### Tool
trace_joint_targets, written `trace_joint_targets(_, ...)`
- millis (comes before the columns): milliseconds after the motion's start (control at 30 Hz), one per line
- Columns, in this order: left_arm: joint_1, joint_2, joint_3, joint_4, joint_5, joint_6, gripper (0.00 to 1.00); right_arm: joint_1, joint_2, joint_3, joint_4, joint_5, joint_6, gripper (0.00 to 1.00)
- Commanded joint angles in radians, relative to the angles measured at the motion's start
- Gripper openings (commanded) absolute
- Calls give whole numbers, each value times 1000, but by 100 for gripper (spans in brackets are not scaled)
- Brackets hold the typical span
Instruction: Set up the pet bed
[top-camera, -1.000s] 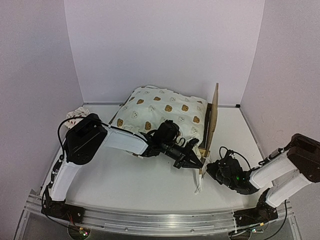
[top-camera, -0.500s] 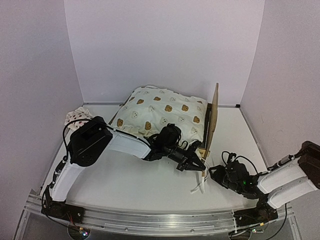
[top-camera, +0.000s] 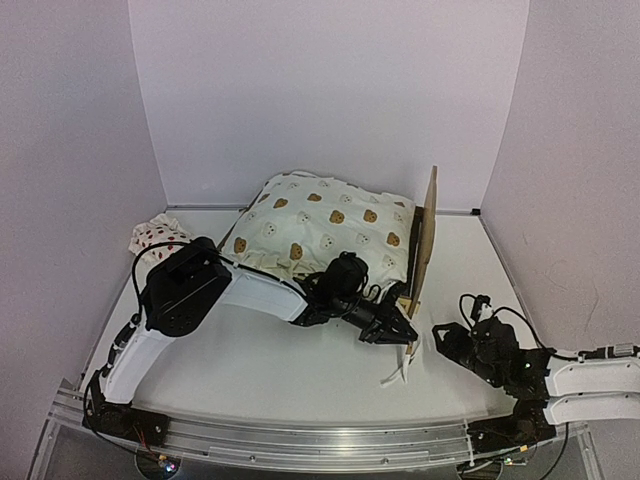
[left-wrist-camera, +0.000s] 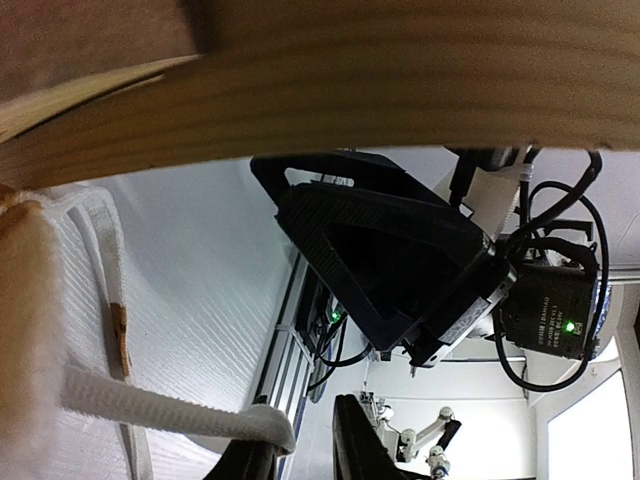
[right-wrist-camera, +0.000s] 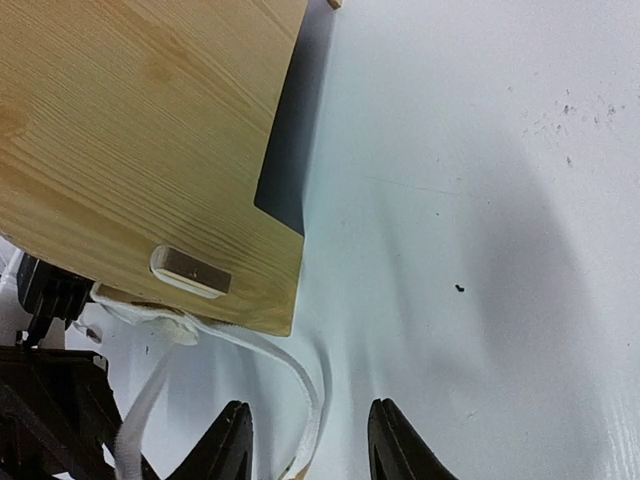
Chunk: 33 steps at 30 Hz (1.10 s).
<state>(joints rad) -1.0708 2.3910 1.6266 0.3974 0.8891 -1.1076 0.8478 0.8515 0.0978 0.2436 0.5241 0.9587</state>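
Since one second ago the right arm has pulled back and risen a little over the white table (top-camera: 300, 375), so the right end effector (top-camera: 443, 338) now lies apart from the pet bed (top-camera: 428, 230). Its jaws stand open, with a loop of flat white tie (right-wrist-camera: 290, 365) on the table between them, not clamped.

The bed stands at the back of the table. Its thin headboard of light, grained plywood is upright. A puffy cream cushion (top-camera: 330, 225) with brown bear faces lies against it.

The left end effector (top-camera: 398, 330) is at the bed's near corner. Its jaws are slightly apart, with a ribbed white strap (left-wrist-camera: 180, 410) just beside one finger.
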Motion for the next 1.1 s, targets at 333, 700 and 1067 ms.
trace_joint_targets(333, -83, -24, 119, -711, -445, 368, 58, 5, -10, 73, -132, 60, -175, 40)
trace_joint_targets(700, -176, -131, 100, -959, -777, 554, 55, 5, 36, 151, -157, 37, -339, 39)
trace_joint_targets(1067, -245, -63, 210, -1061, -848, 655, 49, 4, 67, 214, -239, -27, -377, 38)
